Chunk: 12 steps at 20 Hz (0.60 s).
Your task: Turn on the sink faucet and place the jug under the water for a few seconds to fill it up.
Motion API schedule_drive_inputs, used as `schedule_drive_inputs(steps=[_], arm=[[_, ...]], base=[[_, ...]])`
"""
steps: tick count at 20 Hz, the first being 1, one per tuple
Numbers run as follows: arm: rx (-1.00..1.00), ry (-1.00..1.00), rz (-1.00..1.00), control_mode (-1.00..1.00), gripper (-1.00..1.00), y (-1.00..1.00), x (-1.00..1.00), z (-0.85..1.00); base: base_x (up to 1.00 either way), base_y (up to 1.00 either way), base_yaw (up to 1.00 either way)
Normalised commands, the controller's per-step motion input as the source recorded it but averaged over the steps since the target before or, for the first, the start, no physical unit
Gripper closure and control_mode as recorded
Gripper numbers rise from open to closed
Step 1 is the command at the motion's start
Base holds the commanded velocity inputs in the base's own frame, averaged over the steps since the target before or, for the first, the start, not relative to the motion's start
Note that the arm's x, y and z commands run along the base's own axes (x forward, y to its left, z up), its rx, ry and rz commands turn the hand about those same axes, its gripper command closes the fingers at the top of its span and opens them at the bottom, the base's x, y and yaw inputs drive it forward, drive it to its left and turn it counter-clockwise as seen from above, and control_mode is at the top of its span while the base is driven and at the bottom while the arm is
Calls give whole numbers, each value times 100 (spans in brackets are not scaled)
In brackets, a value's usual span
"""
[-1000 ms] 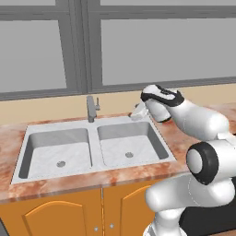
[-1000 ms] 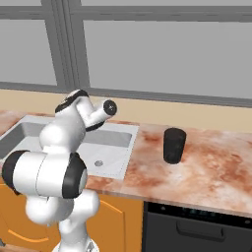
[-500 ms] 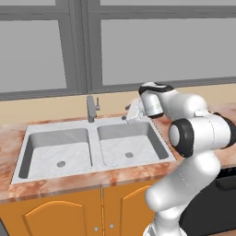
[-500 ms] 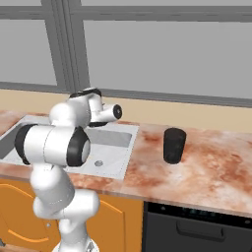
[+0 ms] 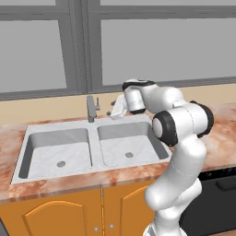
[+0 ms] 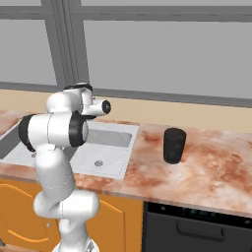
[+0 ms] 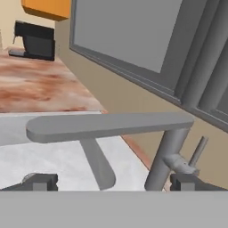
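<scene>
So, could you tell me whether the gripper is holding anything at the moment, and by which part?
Nothing is held: the gripper is open near the sink faucet.

The grey sink faucet stands upright behind the divider of the pale double-basin sink, its spout level and seemingly dry, though the view is poor, while the black cylindrical jug stands upright on the worktop, well apart from the sink.

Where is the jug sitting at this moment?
In the right base view the jug stands upright on the marbled counter, to the right of the sink and apart from the arm.
</scene>
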Motion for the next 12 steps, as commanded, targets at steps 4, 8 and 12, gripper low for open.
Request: schedule_drive_inputs(steps=[4, 8, 12], arm=[[0, -9, 0, -100, -100, 37, 54, 0], [0, -14, 0, -100, -100, 1, 51, -1], [1, -9, 0, -100, -100, 0, 57, 0]], base=[[0, 0, 0], [0, 0, 0], [0, 0, 0]])
